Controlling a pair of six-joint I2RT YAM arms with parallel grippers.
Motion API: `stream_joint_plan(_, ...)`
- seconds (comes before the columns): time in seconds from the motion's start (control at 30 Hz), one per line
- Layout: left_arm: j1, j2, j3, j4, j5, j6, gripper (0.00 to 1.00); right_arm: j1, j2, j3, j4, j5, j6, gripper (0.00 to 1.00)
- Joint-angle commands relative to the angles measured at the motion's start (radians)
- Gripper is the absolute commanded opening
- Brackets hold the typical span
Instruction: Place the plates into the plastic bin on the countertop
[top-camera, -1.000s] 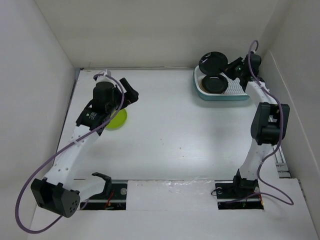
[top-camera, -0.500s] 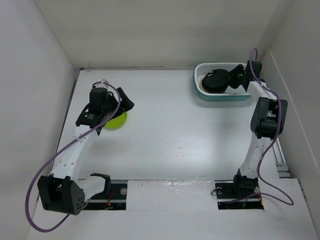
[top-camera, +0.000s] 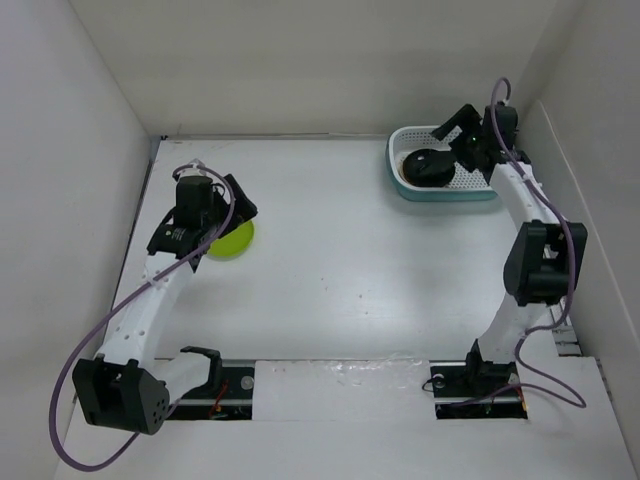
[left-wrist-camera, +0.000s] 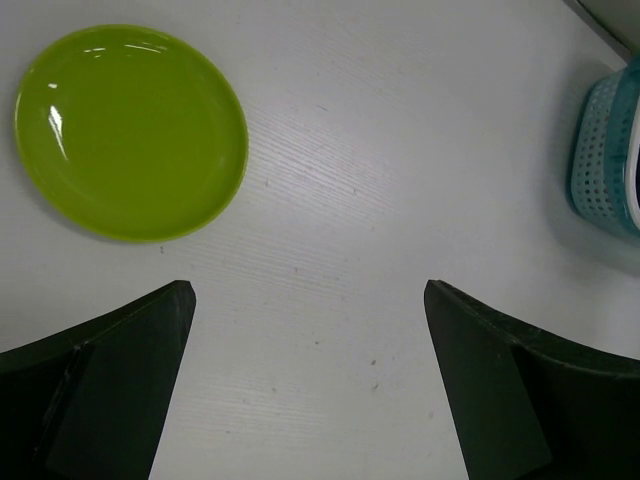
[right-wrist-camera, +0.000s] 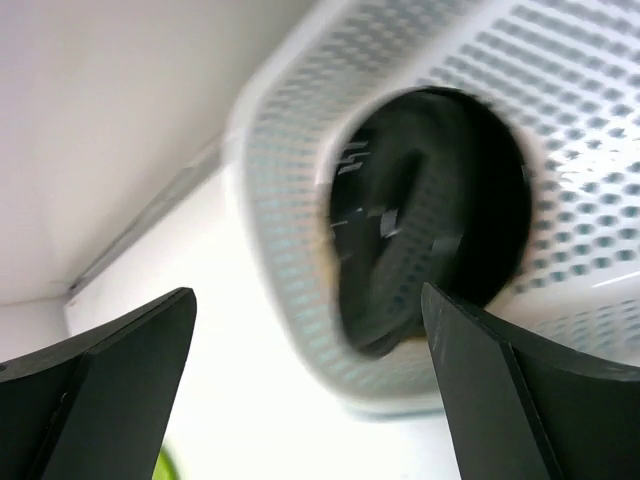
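A lime green plate (top-camera: 232, 240) (left-wrist-camera: 130, 130) lies flat on the white countertop (top-camera: 340, 260) at the left. My left gripper (top-camera: 238, 206) (left-wrist-camera: 308, 290) hangs open just beside and above it, with nothing between its fingers. At the back right stands the white perforated plastic bin (top-camera: 450, 194) (right-wrist-camera: 290, 200) with a teal base. A glossy black plate (top-camera: 428, 165) (right-wrist-camera: 430, 220) lies in its left half, stacked on others that are mostly hidden. My right gripper (top-camera: 453, 140) (right-wrist-camera: 308, 295) is open above the bin and apart from the black plate.
White walls close in the countertop on the left, back and right. The bin stands close to the back right corner, and its teal wall (left-wrist-camera: 605, 160) shows far off in the left wrist view. Both arm bases sit at the near edge.
My right gripper lowered an upright black plate into the bin, opened and let it go, then lifted slightly. My left gripper drew back a little beside the green plate.
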Motion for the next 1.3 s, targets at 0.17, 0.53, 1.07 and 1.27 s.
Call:
stream_joint_plan(0.17, 0.0, 0.005, 0.025, -0.026, -0.129, -0.073, 1.0, 0.192, -0.19, 0.004, -0.088, 0.275, -0.07, 1.0)
stream_joint_plan(0.53, 0.109, 0.008, -0.025, -0.044, -0.177, -0.146, 1.0, 0.339, -0.182, -0.168, 0.109, -0.22, -0.073, 1.0)
stream_joint_plan(1.07, 0.477, -0.022, -0.021, -0.044, -0.109, -0.019, 1.0, 0.845, 0.47, 0.246, 0.301, -0.326, 0.145, 0.92)
stream_joint_plan(1.27, 0.477, -0.065, -0.054, -0.024, -0.095, -0.01, 1.0, 0.856, 0.608, 0.398, 0.301, -0.255, 0.254, 0.81)
